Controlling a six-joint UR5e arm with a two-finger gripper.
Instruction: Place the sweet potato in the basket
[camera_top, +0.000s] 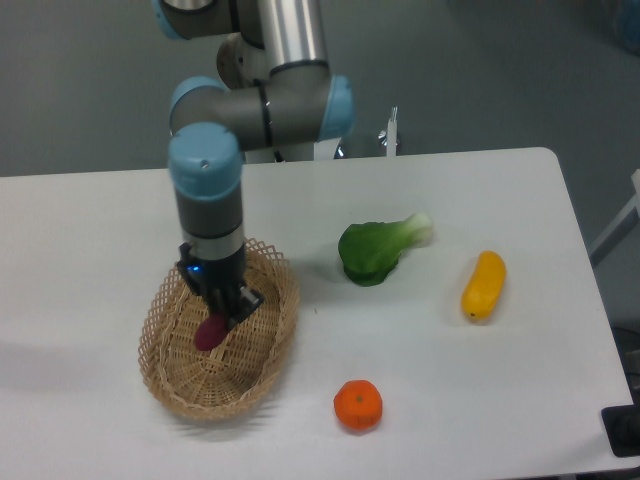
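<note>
The light tan woven wicker basket (168, 375) lies on the white table at the left. My gripper (216, 306) hangs over the middle of the basket, pointing down, and is shut on the dark magenta sweet potato (210, 332). The sweet potato hangs below the fingers, inside the basket's rim. I cannot tell whether it touches the basket's bottom. The arm hides the far part of the basket.
A green leafy vegetable (374, 250) lies right of the basket. A yellow oblong vegetable (483, 285) lies further right. An orange fruit (358, 405) sits near the front edge. The robot's base (270, 110) stands at the back.
</note>
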